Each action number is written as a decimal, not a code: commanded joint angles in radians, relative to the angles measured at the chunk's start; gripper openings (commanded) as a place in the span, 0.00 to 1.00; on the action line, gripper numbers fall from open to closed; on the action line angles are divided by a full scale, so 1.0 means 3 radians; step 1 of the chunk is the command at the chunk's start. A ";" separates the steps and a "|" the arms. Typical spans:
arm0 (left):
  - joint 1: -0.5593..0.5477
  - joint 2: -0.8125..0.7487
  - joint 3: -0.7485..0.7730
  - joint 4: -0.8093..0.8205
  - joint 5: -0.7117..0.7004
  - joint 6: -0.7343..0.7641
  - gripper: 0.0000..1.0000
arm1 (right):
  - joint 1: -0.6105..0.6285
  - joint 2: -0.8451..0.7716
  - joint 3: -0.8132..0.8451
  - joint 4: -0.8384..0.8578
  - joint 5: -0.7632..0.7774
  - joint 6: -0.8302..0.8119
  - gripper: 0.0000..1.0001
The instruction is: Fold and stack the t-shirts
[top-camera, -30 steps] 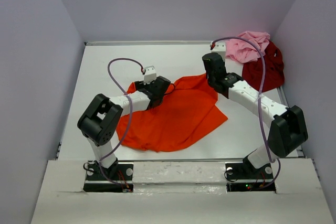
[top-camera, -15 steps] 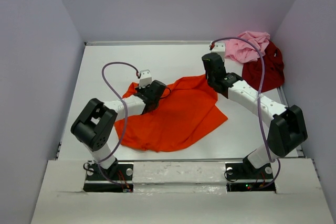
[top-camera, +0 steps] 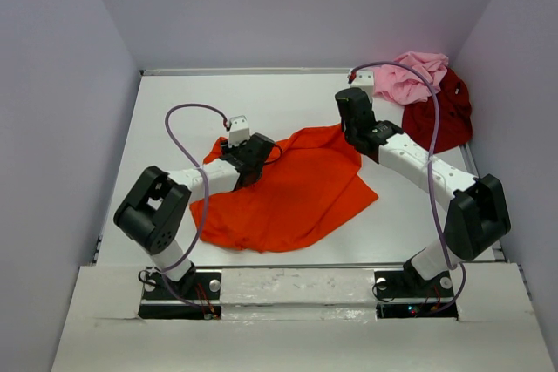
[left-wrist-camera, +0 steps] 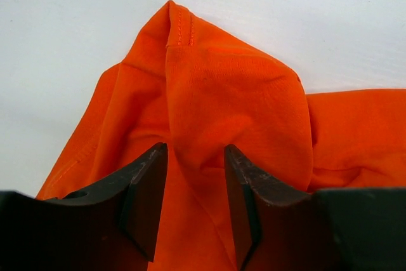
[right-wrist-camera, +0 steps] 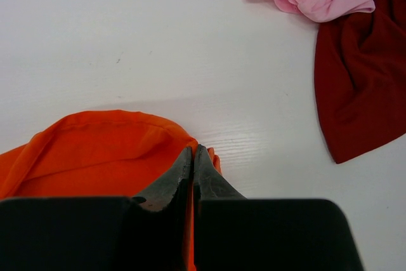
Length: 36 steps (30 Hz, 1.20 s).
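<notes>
Progress check: barely started imo. The orange shirt [top-camera: 288,193] is the closest thing to the arm bases. It's spread out but rumpled, w/ no clean fold in it.

At the orange shirt's far left corner the left gripper [left-wrist-camera: 195,157] has its fingers apart, straddling a raised ridge of the cloth. Looks more like loose contact than a real pinch, tbh can't be sure. At the orange shirt's far right corner the right gripper [right-wrist-camera: 193,153] is pressed together w/ a sliver of orange hem caught between the fingers, so I'd call that a hold.

Beyond the orange shirt to the right, w/ bare table [right-wrist-camera: 127,49] between, the dark red shirt [top-camera: 445,119] sits in a lump. The pink shirt [top-camera: 410,80] is crumpled just behind it, touching and partly overlapping it. Neither is folded, and there's no stack anywhere.

Left to do: flatten + fold orange, same for the other 2, then pile them.

Labels/brands/writing: none I can read. No tag showing on any shirt, nothing legible on the arms either.
</notes>
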 commanded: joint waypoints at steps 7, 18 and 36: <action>0.0006 0.0184 0.0116 0.0010 -0.0054 -0.0030 0.52 | -0.0010 -0.0049 0.0021 0.0092 0.0011 0.0051 0.00; 0.0001 0.0169 0.0085 0.0041 -0.0064 0.0006 0.00 | -0.0010 -0.0018 0.0026 0.0092 0.0001 0.0051 0.00; -0.0045 -0.1400 -0.0599 -0.0588 0.0079 -0.0526 0.00 | -0.0010 0.0089 0.0067 0.0087 0.0011 0.0035 0.00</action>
